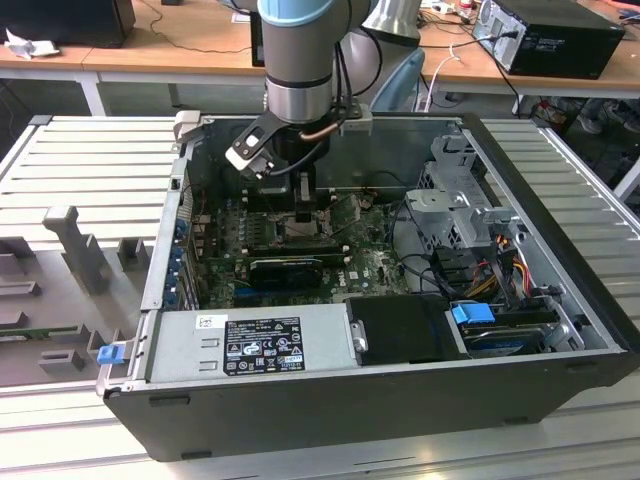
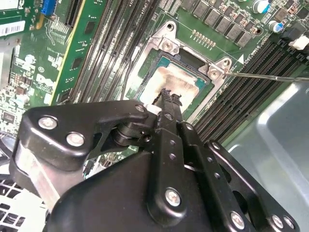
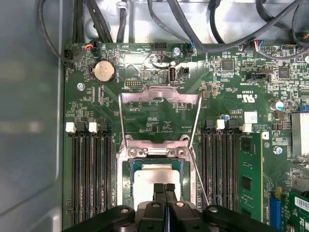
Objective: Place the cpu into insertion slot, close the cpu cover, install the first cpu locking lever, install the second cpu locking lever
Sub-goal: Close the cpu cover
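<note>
seating seems to be the step in hand: the cpu [image 3: 145, 186] is seen lying in the insertion slot [image 3: 129, 188], with the cpu cover [image 3: 159, 95] flipped open beyond it. the gripper [image 3: 164, 186] is held with fingers pressed together, nothing pinched, tips on or just above the chip face. it's probably best kept flat and square, pushed straight down only, no sideways shove. the arm [image 1: 298, 60] is pointed straight down into the case [image 1: 400, 400].

I'd call this a robotics or electronics lab. An opened desktop computer case [image 1: 400, 410] lies on a slatted aluminium worktable [image 1: 90, 150] beneath my robot arm [image 1: 300, 60], with its green motherboard [image 3: 159, 67] laid bare. Wooden benches [image 1: 180, 55] run along the back, one carrying another black computer [image 1: 560, 35]. A moulded grey fixture tray [image 1: 60, 270] sits beside the case
</note>
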Robot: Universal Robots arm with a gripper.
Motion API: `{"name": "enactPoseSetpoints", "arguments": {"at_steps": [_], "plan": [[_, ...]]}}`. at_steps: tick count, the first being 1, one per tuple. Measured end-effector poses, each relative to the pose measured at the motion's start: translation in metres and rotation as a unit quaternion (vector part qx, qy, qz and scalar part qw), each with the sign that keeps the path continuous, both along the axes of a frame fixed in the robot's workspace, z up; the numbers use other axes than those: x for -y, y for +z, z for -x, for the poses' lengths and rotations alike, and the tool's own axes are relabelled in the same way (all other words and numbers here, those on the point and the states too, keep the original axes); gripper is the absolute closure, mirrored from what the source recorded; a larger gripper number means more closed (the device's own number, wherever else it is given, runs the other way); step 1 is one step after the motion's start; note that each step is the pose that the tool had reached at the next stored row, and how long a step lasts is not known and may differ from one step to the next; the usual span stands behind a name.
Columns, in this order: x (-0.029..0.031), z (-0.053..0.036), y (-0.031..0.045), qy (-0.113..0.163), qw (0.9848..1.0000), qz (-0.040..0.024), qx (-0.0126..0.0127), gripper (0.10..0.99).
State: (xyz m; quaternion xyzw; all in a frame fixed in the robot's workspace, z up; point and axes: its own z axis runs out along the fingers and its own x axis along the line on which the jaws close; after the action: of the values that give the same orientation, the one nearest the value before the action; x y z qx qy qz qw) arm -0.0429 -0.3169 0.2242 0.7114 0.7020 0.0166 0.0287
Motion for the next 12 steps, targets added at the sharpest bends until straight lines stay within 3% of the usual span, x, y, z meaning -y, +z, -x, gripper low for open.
{"name": "enactPoseSetpoints", "arguments": {"at_steps": [6, 9, 11, 12], "plan": [[0.0006, -0.0147, 0.0003, -0.001, 1.0000, 0.0001, -0.0013, 0.980], [0.0007, -0.0187, 0.0008, -0.001, 1.0000, 0.0002, -0.0034, 0.980], [0.0006, -0.0187, 0.0072, -0.001, 1.0000, 0.0002, -0.0049, 0.980], [0.0006, -0.0187, 0.0194, -0.001, 1.0000, 0.0001, -0.0053, 0.980]]}}
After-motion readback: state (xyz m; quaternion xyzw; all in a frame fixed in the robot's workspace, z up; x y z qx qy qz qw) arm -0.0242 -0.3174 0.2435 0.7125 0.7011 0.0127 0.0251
